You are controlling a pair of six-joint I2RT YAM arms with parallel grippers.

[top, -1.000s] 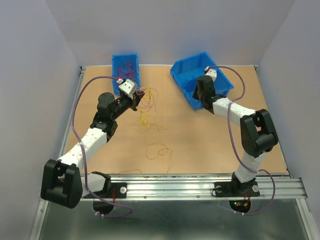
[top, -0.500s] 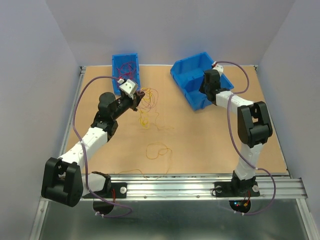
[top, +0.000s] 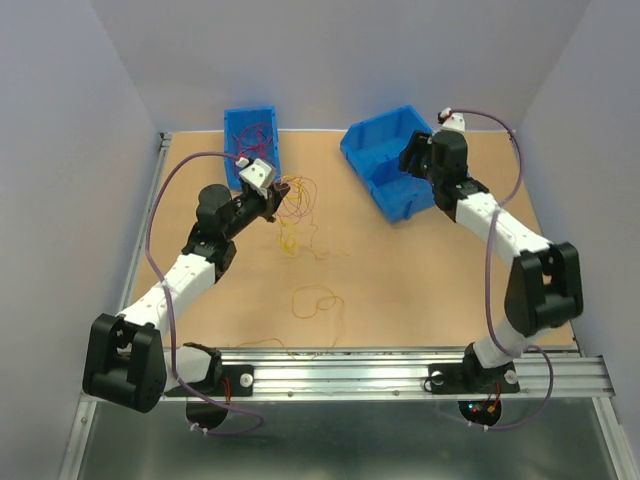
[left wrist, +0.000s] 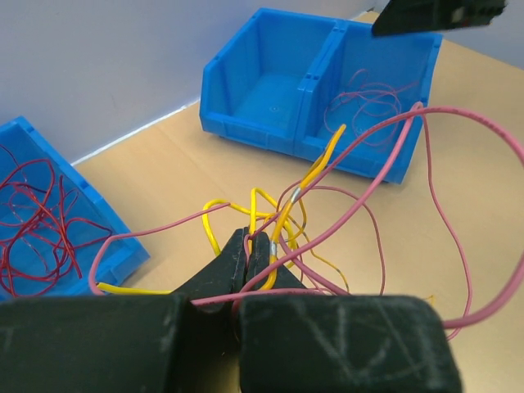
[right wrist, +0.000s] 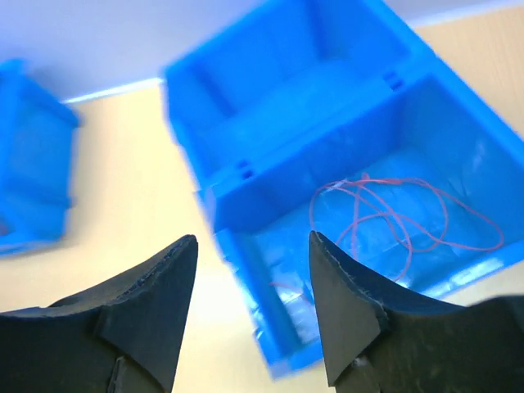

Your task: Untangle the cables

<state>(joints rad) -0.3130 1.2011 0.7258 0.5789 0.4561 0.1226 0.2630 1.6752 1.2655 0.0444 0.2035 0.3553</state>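
Over divided blue bin (right wrist: 237, 205) | right gripper (right wrist: 252, 240) spread wide, empty; pink cable (right wrist: 368, 196) lying in compartment below | left gripper (left wrist: 252, 246) pinched on yellow-pink tangle (left wrist: 284, 219) mid-table | step: sorting strands out | next: grab another strand, pull free

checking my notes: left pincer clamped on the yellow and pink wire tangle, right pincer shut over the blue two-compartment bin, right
Not quite: the right wrist view shows the right pincer open, jaws apart, over the blue plastic two-compartment bin. The left pincer is indeed clamped on the tangle of thin yellow and pink wires.
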